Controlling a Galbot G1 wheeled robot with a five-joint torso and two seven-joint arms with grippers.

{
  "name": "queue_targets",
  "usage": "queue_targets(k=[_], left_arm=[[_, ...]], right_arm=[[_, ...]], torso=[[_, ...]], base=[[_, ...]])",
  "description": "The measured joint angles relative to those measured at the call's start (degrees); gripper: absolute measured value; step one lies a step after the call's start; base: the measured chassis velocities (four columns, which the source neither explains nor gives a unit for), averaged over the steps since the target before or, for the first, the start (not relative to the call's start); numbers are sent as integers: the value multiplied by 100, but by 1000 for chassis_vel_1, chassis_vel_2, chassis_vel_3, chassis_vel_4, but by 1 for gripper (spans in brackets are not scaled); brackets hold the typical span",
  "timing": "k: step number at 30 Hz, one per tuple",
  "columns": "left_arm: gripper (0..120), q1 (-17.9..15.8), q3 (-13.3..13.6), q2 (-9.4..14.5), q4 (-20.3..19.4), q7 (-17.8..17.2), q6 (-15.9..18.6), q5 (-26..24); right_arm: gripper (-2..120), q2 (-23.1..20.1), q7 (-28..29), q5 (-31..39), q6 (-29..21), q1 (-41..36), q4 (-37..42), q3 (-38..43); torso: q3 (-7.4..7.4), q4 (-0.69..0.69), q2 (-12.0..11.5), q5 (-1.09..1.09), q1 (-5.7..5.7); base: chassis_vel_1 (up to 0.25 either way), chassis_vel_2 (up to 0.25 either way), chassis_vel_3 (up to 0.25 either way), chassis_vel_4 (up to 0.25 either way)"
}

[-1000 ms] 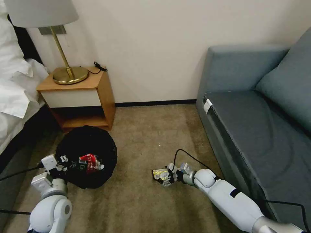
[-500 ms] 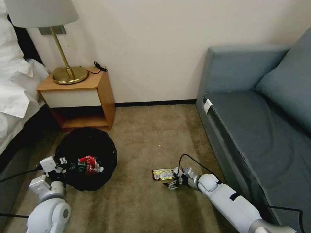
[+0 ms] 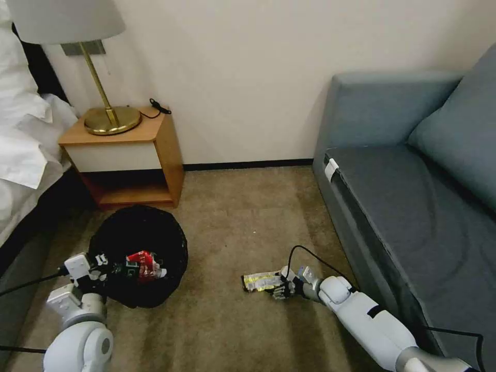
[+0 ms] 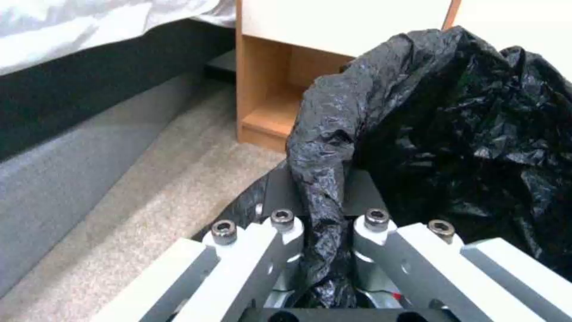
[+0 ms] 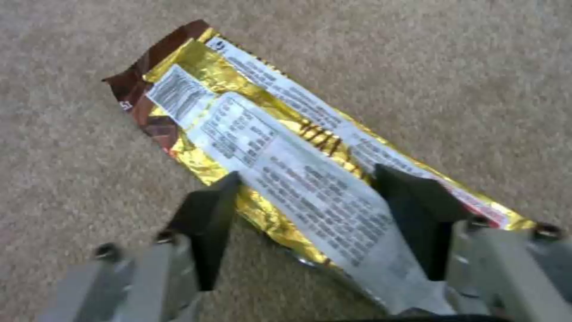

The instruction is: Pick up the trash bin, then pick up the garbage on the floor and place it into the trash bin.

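The trash bin [image 3: 139, 232], black and lined with a crinkly bag [image 4: 464, 134], stands on the carpet at the left. My left gripper [image 3: 103, 267] is at its near rim. In the left wrist view this gripper [image 4: 321, 190] is shut on a fold of the bag at the rim. Inside the bin lies a red-and-white packet [image 3: 142, 260]. One piece of garbage, a yellow-silver snack wrapper [image 3: 260, 281] [image 5: 280, 147], lies flat on the carpet. My right gripper [image 3: 281, 289] [image 5: 307, 176] is low at the wrapper's near end. It is open, a finger on each side of the wrapper.
A wooden nightstand [image 3: 155, 150] with a brass lamp [image 3: 111, 120] stands behind the bin. A bed [image 3: 23, 155] runs along the left. A grey-blue sofa [image 3: 413, 196] fills the right side. Open carpet [image 3: 232, 217] lies between bin and sofa.
A second ago the wrapper looked crumpled at the right gripper's fingers. It then lay flat with the gripper drawn back. Now the open fingers straddle its near end. The bin shifted slightly nearer.
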Motion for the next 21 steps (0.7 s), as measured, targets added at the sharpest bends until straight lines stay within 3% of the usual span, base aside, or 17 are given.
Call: queue_targets(k=[2,4,7,10,12,16,21], left_arm=[[6,35,-11,4,-24,5,-8,1],[6,43,-16,7,-30,5,-10,1],[6,79,-29,17,-66,7,-17,-1],[6,96,-29,17,-82,8,-17,-2],[6,124,-28,11,-102,8,-23,-2],[6,175,-25,0,-119,10,-35,1],[6,235,-26,-4,-151,15,-64,3]], right_arm=[[51,-4,-8,-12,9,-12,-1,44],[49,-9,-9,-13,11,-16,-1,54],[33,-31,-10,-12,30,-65,29,140],[26,-33,-11,-6,31,-92,63,191],[13,-40,-11,0,32,-134,113,254],[0,-48,-11,-13,38,-205,157,316],[0,-58,-9,-32,42,-298,230,372]], torso=[[0,1,0,0,0],[0,1,0,0,0],[0,0,0,0,0],[0,0,0,0,0],[0,0,0,0,0],[0,0,0,0,0],[0,0,0,0,0]], base=[[0,0,0,0],[0,0,0,0],[0,0,0,0],[0,0,0,0],[0,0,0,0],[0,0,0,0],[0,0,0,0]])
